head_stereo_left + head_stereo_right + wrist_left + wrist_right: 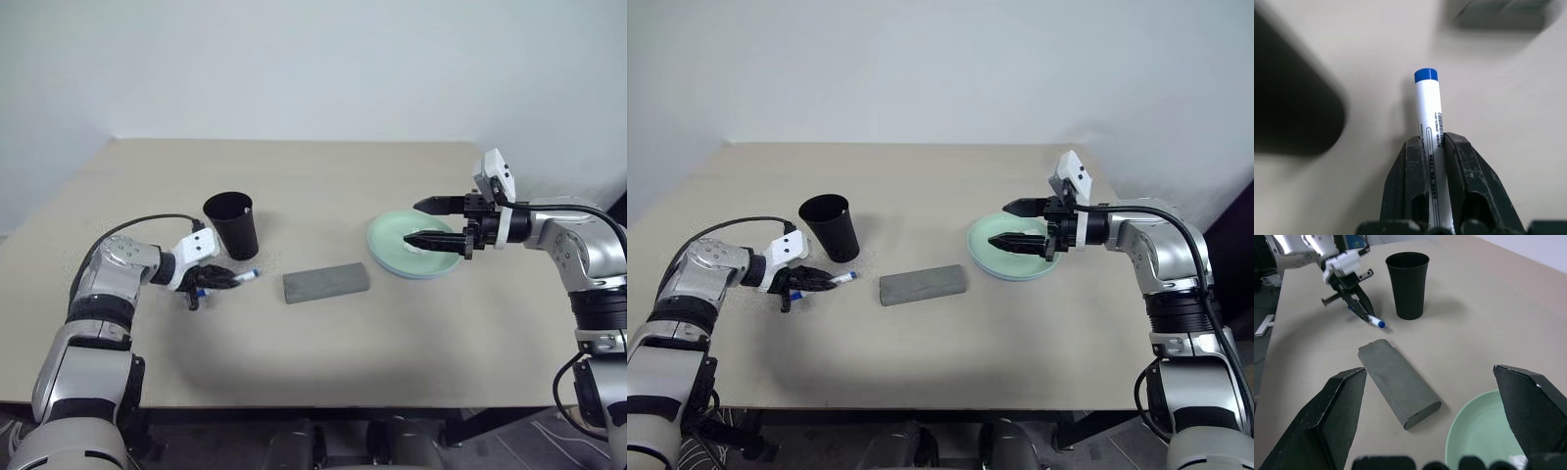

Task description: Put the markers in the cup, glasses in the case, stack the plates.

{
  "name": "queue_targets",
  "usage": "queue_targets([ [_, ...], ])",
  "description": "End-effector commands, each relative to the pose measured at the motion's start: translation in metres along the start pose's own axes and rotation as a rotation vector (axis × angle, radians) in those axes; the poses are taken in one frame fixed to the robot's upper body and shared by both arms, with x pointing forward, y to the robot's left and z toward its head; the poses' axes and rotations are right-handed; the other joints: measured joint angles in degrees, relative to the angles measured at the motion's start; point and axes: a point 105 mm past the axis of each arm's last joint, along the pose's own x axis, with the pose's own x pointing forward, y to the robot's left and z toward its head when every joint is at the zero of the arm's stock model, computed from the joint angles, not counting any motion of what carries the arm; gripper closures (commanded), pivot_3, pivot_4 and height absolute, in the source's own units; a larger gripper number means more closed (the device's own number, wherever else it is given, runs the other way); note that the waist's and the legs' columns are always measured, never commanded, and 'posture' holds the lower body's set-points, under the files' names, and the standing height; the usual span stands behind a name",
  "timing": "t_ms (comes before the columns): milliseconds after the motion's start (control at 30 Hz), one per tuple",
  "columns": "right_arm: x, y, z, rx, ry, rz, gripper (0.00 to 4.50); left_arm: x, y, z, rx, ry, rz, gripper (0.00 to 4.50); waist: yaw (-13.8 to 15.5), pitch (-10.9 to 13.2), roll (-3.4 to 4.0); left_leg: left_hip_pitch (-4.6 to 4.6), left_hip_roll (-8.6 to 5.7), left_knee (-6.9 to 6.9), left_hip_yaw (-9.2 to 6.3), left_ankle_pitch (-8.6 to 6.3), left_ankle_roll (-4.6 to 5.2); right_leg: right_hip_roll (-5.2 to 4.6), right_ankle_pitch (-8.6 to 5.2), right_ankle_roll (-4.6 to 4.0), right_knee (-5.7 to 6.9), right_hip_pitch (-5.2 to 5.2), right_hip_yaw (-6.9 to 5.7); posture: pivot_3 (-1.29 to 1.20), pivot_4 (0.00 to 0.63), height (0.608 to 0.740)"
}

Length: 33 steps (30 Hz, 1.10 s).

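the beige counter (323,362) carries everything. on its right side sit the plates (392,257), the mint green one stacked on the light blue one, whose rim shows along the near edge. something small and white lies in the green plate, partly hidden. the right pincer (423,221) hangs above these plates with its two black fingers spread wide apart and nothing between them. near the middle of the counter lies the grey case (326,282), lid closed, close beside the plates. to the left of the case stands the black cup (232,224), upright and open at the top. just in front of the cup, the left pincer (227,279) is clamped narrowly on the blue-ended marker (1430,127), its blue end sticking out past the fingertips towards the case, low over the counter.
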Motion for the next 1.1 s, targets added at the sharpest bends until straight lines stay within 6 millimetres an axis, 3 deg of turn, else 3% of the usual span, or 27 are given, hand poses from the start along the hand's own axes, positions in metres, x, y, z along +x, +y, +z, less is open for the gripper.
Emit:
queue_targets([
  [33,-0.003,0.000,0.017,-0.060,-0.032,0.002,0.00,-0.019,-0.008,0.046,0.083,-0.130,-0.069,4.38,0.0,0.0,0.01,0.00,0.00,0.01,0.00,0.00,0.00,0.01,0.00,0.00,0.00,0.02,0.00,0.00,0.000,0.732],
  [167,-0.002,0.001,0.018,-0.063,-0.032,0.006,0.00,-0.030,-0.015,0.102,0.110,-0.338,-0.091,4.38,0.0,0.0,0.01,-0.01,-0.01,0.05,-0.04,0.00,0.01,0.03,0.00,0.00,-0.01,0.07,0.01,0.00,0.000,0.732],
  [233,-0.001,0.001,0.018,-0.065,-0.032,0.008,0.00,-0.039,-0.007,0.138,0.117,-0.471,-0.012,4.38,0.0,0.0,0.02,0.05,-0.03,0.05,-0.03,0.01,0.02,0.03,0.00,0.01,0.00,0.13,0.01,0.00,0.000,0.732],
  [333,-0.001,0.001,0.019,-0.066,-0.032,0.011,0.00,-0.049,0.010,0.165,0.110,-0.582,0.127,4.38,0.0,0.0,0.00,0.05,-0.03,0.14,-0.12,0.05,0.05,0.09,0.00,0.02,0.01,0.23,0.01,0.00,0.000,0.732],
  [500,-0.001,0.003,0.018,-0.064,-0.032,0.015,0.00,-0.057,0.055,0.152,0.007,-0.612,0.447,4.38,-0.7,0.0,0.07,0.36,-0.05,0.05,0.07,0.06,0.07,0.11,0.12,0.21,0.11,0.38,0.13,0.00,0.000,0.732],
  [700,-0.001,0.004,0.018,-0.060,-0.033,0.017,0.00,-0.066,0.086,0.129,-0.116,-0.679,0.696,4.38,-0.7,0.0,0.03,0.35,-0.03,0.05,0.07,0.14,-0.06,0.12,0.13,0.22,0.27,0.28,0.12,0.00,0.000,0.732],
  [900,0.000,0.004,0.018,-0.059,-0.034,0.020,0.00,-0.060,0.095,0.103,-0.152,-0.671,0.816,4.38,-0.3,0.0,0.01,0.30,-0.08,0.05,0.08,0.14,-0.07,0.06,0.13,0.21,0.14,0.29,0.13,0.00,0.000,0.732],
  [1100,0.000,0.004,0.019,-0.059,-0.034,0.020,0.00,-0.050,0.094,0.087,-0.184,-0.647,0.824,4.38,-0.3,0.0,-0.01,0.25,-0.09,0.04,0.09,0.25,-0.28,0.05,0.16,0.23,0.08,0.25,0.13,0.00,0.000,0.732],
])
